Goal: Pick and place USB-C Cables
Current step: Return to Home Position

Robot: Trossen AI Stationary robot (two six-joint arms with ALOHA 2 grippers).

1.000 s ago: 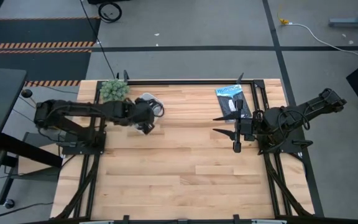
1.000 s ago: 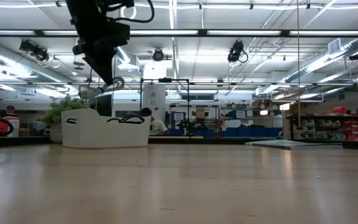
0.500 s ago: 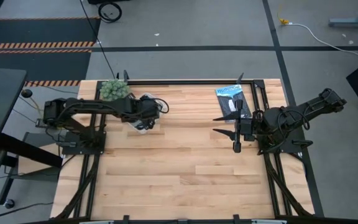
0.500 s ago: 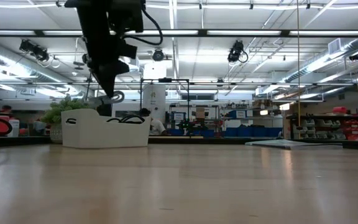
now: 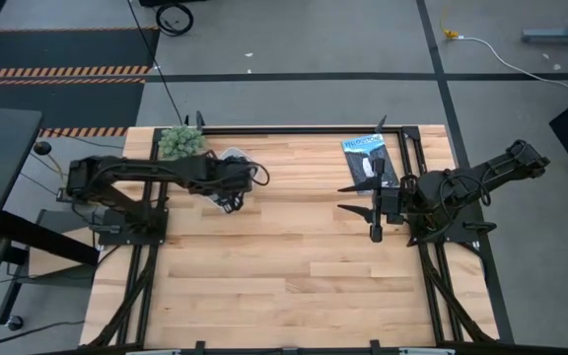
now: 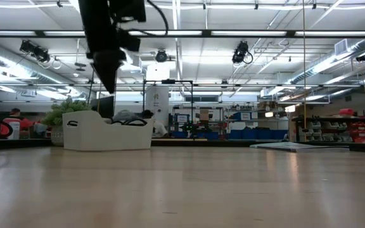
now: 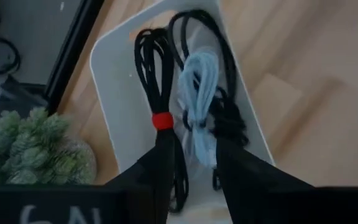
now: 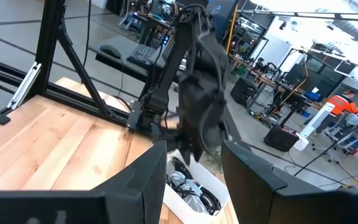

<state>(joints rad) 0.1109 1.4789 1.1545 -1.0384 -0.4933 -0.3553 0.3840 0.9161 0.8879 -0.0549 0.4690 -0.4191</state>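
Observation:
A white bin [image 7: 107, 74] stands at the table's far left and holds the USB-C cables. Inside it lie a black bundle with a red tie [image 7: 161, 121], a pale silver-grey cable [image 7: 199, 102] and a thin black loose coil [image 7: 227, 87]. My left gripper [image 7: 197, 183] hangs open right above the bin [image 5: 233, 158] and touches none of them; in the low view [image 6: 109, 82] it is clear of the bin's rim [image 6: 106, 130]. My right gripper [image 5: 343, 197] waits open and empty at the table's right.
A small green plant [image 5: 180, 141] stands just left of the bin. A flat blue-and-black retail packet [image 5: 368, 158] lies at the far right, close to my right arm. Bare wooden tabletop [image 5: 284, 266] fills the middle and near side.
My left gripper dipped toward the bin with the silver-grey cable hanging from it, let the cable go and rose again. The cable has fallen into the bin and now lies between the two black cables.

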